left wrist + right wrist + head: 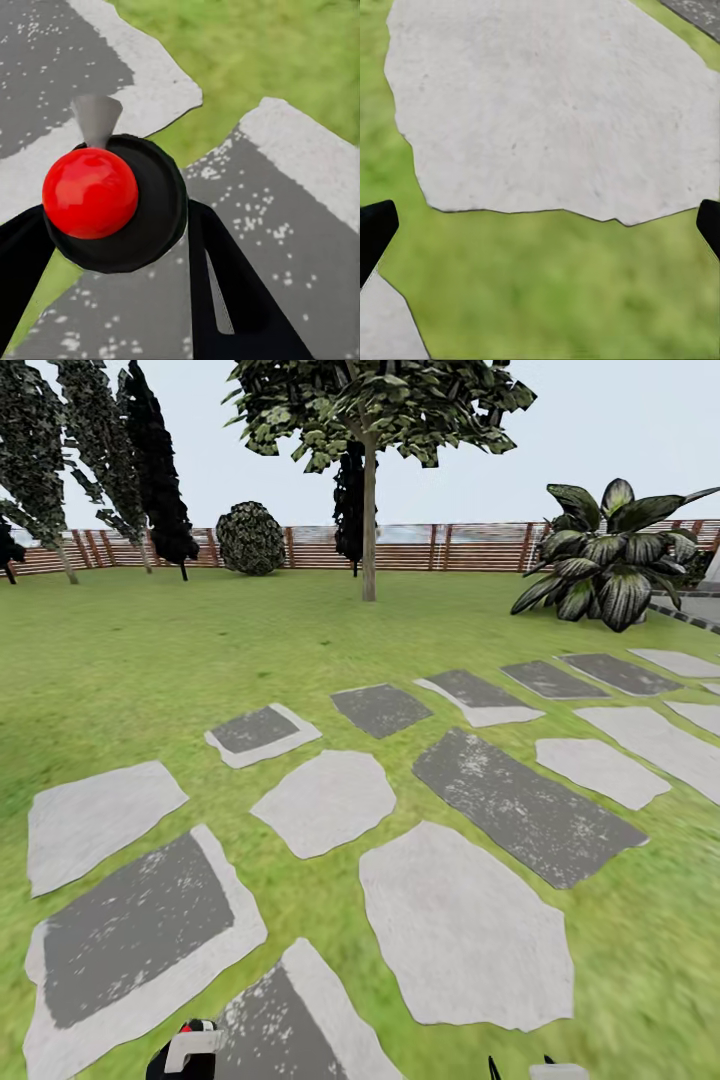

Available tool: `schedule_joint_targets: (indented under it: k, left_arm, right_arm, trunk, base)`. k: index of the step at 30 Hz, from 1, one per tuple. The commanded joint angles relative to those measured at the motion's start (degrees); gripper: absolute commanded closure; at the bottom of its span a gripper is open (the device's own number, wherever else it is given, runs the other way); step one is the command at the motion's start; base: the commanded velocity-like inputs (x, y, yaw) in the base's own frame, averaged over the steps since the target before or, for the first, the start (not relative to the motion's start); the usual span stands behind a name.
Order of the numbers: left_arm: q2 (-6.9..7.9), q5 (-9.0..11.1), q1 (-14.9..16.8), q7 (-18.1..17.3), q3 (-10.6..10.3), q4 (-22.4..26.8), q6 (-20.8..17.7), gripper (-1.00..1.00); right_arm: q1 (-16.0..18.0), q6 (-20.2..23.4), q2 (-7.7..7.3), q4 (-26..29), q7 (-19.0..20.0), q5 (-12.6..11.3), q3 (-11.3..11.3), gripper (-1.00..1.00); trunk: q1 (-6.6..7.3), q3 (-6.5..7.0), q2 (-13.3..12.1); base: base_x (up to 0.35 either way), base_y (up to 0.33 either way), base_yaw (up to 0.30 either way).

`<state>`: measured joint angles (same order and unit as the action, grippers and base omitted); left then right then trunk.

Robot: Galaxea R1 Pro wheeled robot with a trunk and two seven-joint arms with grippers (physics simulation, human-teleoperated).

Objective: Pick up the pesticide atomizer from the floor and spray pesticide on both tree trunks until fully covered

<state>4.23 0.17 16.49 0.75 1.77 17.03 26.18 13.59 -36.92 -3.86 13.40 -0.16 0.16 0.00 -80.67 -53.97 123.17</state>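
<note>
Your left gripper (112,247) pinching the pesticide atomizer (91,192), red top between its fingers, above stepping stones (285,225), your right gripper (540,229) spread wide

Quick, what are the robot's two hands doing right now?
Left gripper: shut on the atomizer.
Right gripper: open, nothing in it, over grass.

I count one tall leafy tree with a pale bare trunk (369,520), three dark columnar conifers (100,450) on the far left, one round dark shrub (250,538), and one broad-leaved striped plant (610,555). My left hand (112,247) grips one black bottle with a red top (90,193).
</note>
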Motion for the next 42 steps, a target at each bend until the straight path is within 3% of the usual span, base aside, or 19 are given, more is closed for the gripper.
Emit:
schedule_joint_targets:
  k: [1, 42]
  left_arm:
    - [-0.01, 0.01, 0.03, 0.04, 0.07, -0.05, 0.18, 1.00]
    - [-0.10, 0.01, 0.03, 0.04, 0.03, -0.07, 0.18, 1.00]
  right_arm:
    - [0.03, -0.17, -0.01, -0.04, -0.02, 0.02, 0.00, -1.00]
    - [0.03, -0.17, -0.01, -0.04, -0.02, 0.02, 0.05, -1.00]
  trunk:
    - [-0.03, -0.05, 0.02]
    - [-0.03, -0.05, 0.02]
  base:
    - [0.339, 0.000, 0.000]
    - [0.339, 0.000, 0.000]
